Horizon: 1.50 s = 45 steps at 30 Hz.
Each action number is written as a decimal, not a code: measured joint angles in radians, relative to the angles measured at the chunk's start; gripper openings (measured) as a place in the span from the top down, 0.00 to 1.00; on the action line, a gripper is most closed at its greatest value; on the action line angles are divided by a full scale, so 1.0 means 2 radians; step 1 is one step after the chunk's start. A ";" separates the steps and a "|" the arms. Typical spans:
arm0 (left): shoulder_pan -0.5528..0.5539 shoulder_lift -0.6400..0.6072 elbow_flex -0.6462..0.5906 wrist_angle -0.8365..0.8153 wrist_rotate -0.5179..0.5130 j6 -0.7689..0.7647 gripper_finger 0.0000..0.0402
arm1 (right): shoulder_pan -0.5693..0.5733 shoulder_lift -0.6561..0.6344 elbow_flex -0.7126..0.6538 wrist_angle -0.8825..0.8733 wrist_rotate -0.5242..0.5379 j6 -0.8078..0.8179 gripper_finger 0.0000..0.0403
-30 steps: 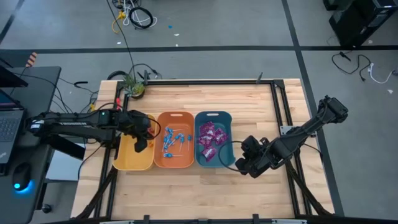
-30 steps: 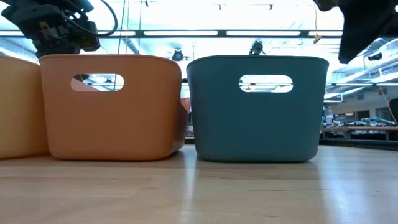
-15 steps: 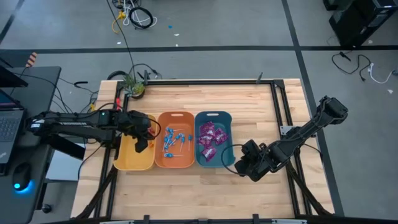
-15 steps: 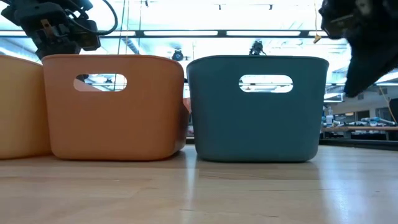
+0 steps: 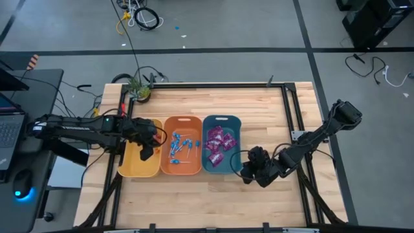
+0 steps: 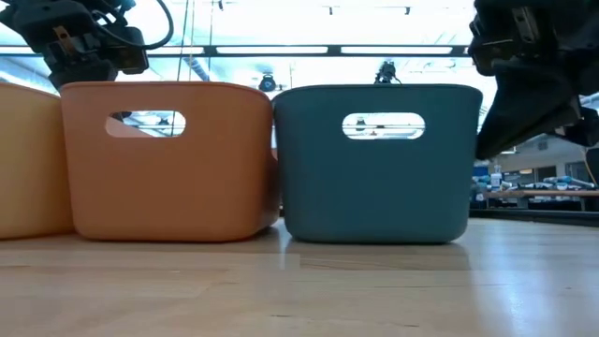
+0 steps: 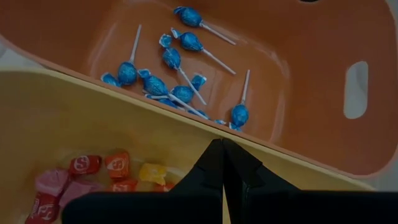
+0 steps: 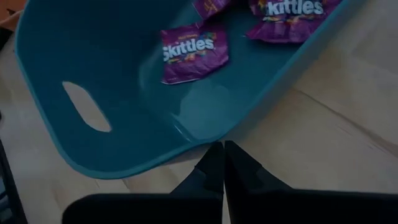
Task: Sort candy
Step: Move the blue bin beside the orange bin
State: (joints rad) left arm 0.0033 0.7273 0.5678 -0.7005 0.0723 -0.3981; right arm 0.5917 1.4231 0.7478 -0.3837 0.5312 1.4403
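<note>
Three bins in a row on the wooden table (image 5: 259,116): yellow bin (image 5: 129,165) at left, orange bin (image 5: 182,124) in the middle, teal bin (image 5: 222,120) at right. Purple packets (image 8: 194,51) printed "Skittles" lie in the teal bin; blue-wrapped lollipops (image 7: 171,59) in the orange bin; small red, orange, yellow and pink pieces (image 7: 84,165), one marked "S", in the yellow bin. Left gripper (image 7: 222,155), fingers pressed together, over the yellow bin's right side. Right gripper (image 8: 219,158), fingers pressed together, at the teal bin's near right edge.
</note>
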 joint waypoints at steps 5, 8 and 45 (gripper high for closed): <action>0.000 0.000 0.000 -0.001 0.000 0.000 1.00 | -0.003 0.000 0.000 0.004 0.000 -0.005 1.00; 0.000 0.000 0.000 -0.001 0.000 0.000 1.00 | -0.003 0.000 0.000 -0.004 -0.001 -0.001 1.00; 0.000 0.000 0.000 -0.004 -0.025 0.015 1.00 | -0.313 -0.019 0.000 -0.038 -0.030 -0.357 1.00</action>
State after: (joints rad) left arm 0.0032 0.7265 0.5678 -0.7094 0.0232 -0.3680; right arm -0.0336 1.3846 0.7479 -0.4593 0.4706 0.7270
